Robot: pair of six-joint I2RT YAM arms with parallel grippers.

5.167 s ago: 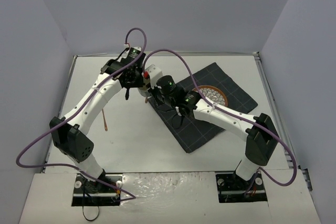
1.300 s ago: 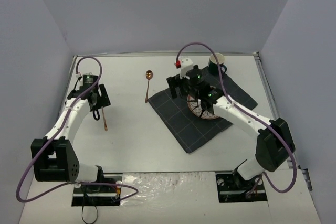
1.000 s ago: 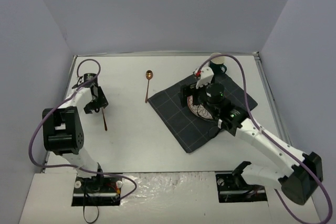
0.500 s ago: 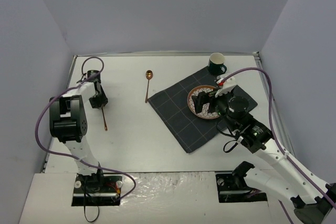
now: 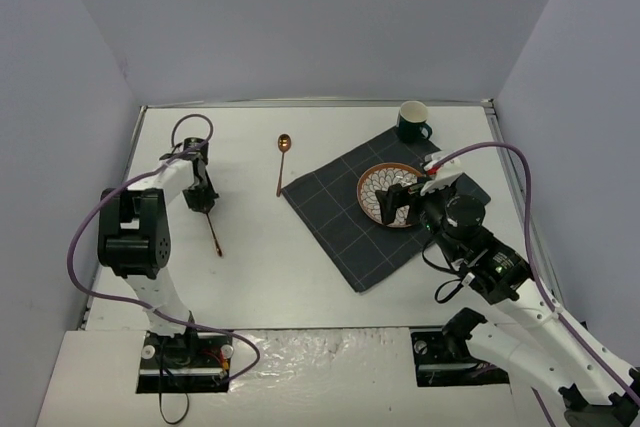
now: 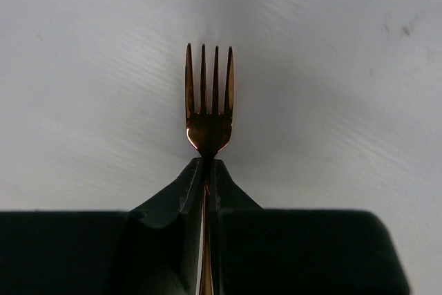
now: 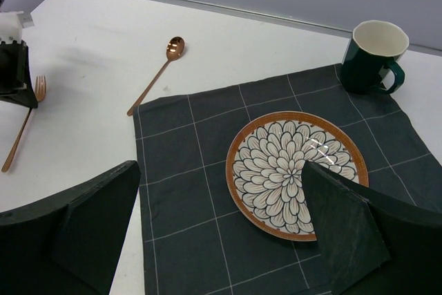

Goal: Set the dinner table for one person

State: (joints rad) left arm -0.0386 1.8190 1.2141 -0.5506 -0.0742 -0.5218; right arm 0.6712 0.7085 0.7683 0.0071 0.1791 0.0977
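A copper fork (image 6: 208, 105) points its tines away from me over the white dinner table (image 5: 270, 277). My left gripper (image 6: 207, 165) is shut on the fork's neck. From above, the left gripper (image 5: 205, 197) sits at the table's left, with the fork handle (image 5: 214, 237) trailing toward the near right. A flower-patterned plate (image 7: 297, 174) lies on the dark grey cloth (image 7: 186, 198). My right gripper (image 7: 219, 191) hangs open above the cloth and the plate's near edge, holding nothing. In the top view the right gripper (image 5: 402, 203) covers part of the plate (image 5: 378, 183).
A copper spoon (image 5: 282, 163) lies on the table left of the cloth (image 5: 350, 232). A dark green mug (image 5: 412, 122) stands at the cloth's far corner. The mug (image 7: 373, 56) and spoon (image 7: 155, 78) also show in the right wrist view. Walls enclose the table.
My left gripper has closed on the fork and shifted slightly right, turning the handle toward the near right. The right arm has drawn back a little, still open.
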